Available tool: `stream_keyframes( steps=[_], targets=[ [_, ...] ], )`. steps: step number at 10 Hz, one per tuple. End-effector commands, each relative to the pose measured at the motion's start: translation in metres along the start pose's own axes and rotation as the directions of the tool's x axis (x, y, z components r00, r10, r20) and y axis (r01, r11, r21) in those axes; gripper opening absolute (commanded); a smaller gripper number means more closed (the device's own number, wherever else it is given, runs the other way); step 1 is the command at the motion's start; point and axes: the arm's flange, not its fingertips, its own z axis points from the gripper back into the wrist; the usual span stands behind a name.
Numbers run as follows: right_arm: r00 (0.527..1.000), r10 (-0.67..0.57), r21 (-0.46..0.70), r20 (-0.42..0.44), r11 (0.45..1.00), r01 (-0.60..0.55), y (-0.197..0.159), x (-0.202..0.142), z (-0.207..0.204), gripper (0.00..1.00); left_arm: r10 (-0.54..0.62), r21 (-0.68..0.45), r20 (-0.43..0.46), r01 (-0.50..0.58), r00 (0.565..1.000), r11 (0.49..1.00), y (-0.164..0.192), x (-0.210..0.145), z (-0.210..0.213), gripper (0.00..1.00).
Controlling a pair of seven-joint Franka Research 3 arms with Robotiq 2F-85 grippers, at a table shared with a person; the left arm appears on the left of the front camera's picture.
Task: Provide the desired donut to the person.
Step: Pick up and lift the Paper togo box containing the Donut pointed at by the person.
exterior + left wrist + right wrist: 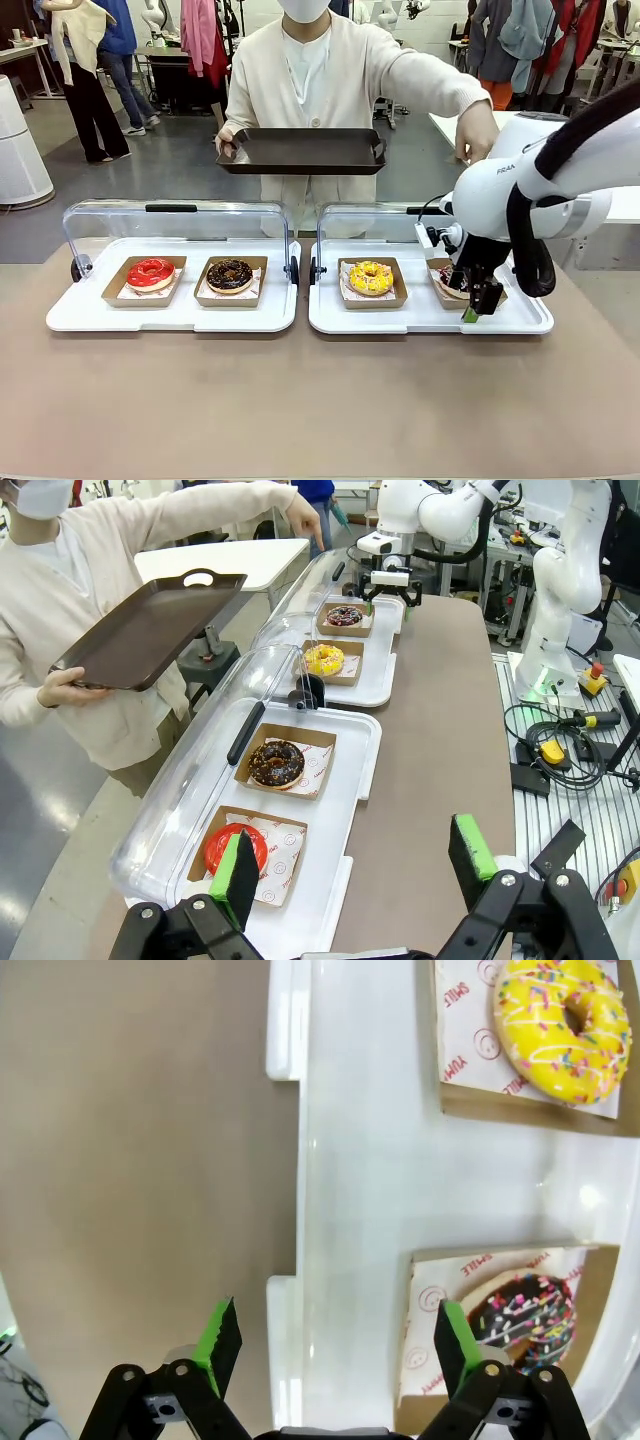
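Four donuts sit in cardboard trays: red [150, 272], chocolate [230, 275], yellow [371, 277], and a chocolate sprinkled donut [448, 281] partly hidden behind my right gripper [478, 303]. That gripper hangs open just above the near edge of the sprinkled donut [520, 1320], whose paper lies by its right pad [452, 1338]. The person [305, 70] holds out a dark serving tray [300, 150] in one hand. Their other hand [478, 130] points down toward the right end. My left gripper [355, 865] is open, above the table near the red donut [235, 845].
Two white display trays [170, 312] [420, 315] stand side by side, their clear lids [175, 225] swung up at the back. Bare brown table [300, 400] stretches in front. Bystanders and other tables stand beyond the person.
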Motion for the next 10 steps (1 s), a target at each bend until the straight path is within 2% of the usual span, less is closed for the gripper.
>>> stream_keyframes(
  steps=[1, 4, 6, 10],
  targets=[
    [1.000, 0.018, 0.010, 0.023, 1.000, -0.018, -0.019, -0.002, -0.002, 1.00, -0.008, 0.011, 0.005, 0.008, 1.000, 1.000, 0.000, 0.000, 0.001, 1.00],
    [1.000, 0.005, 0.028, 0.015, 1.000, -0.005, -0.035, -0.008, -0.006, 1.00, -0.008, 0.011, 0.005, 0.008, 1.000, 1.000, 0.000, 0.000, 0.001, 1.00],
    [0.999, 0.013, 0.048, 0.044, 0.999, -0.015, -0.040, -0.009, -0.014, 1.00, -0.008, 0.011, 0.005, 0.008, 1.000, 1.000, 0.000, 0.000, 0.001, 1.00],
    [0.998, 0.039, 0.060, 0.056, 0.997, -0.042, -0.041, -0.003, -0.025, 1.00, -0.008, 0.011, 0.005, 0.008, 1.000, 1.000, 0.000, 0.000, 0.001, 1.00]
  ],
)
